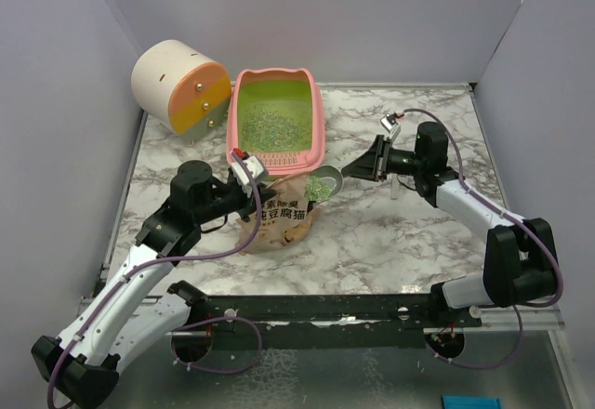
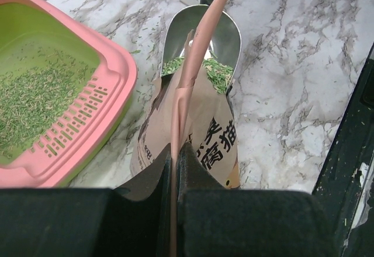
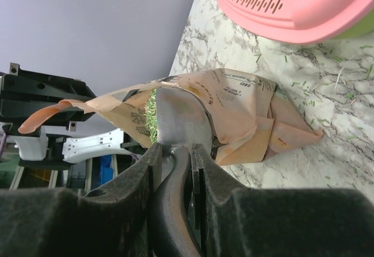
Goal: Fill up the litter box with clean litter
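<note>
Already a thin, patchy layer of clean litter (image 1: 270, 123), loose greenish-grey granules, lies in the pink plastic rectangular litter box (image 1: 317, 121) with the lime-green inside, which sits at twelve o'clock on the marble-patterned table (image 1: 409, 242). Bare green shows toward its far end, so the filling looks partly done, with several more loads probably needed. The tan printed paper pouch (image 1: 279, 218) stands at six o'clock from the box, just beside its slotted ledge. The left gripper (image 2: 175, 152) is clenched on the pouch's top flap, holding it upright. The right gripper (image 3: 175, 152) grasps the handle of the grey metal scoop (image 1: 327, 184), whose bowl lies at the pouch's mouth, at three o'clock of its top, carrying granules not yet tipped out. How much litter is left inside the pouch is hidden. The scoop's handle is buried between the fingers. The left wrist view cuts off the box's far end, and stray granules on the marble are hard to count.
</note>
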